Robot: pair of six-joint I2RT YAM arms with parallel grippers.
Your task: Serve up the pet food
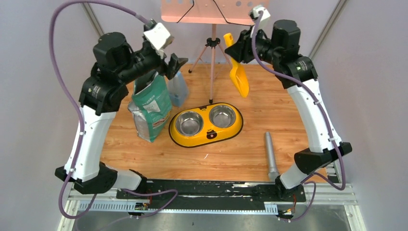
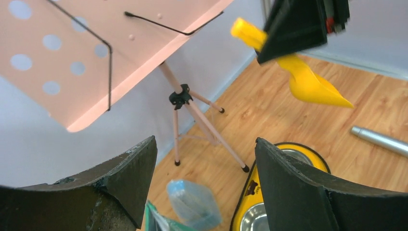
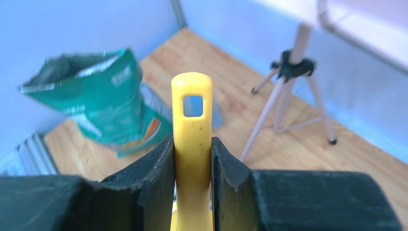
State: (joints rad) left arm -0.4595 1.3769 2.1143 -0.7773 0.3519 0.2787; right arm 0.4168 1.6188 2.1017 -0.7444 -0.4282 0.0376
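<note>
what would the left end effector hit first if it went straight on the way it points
Most likely the music stand's tripod, centred ahead of the left end effector; depth is unclear.

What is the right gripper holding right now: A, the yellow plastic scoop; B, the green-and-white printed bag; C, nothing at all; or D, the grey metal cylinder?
A: in the right wrist view, the right gripper has its fingers pressed against both sides of the yellow plastic scoop, on its handle.
</note>
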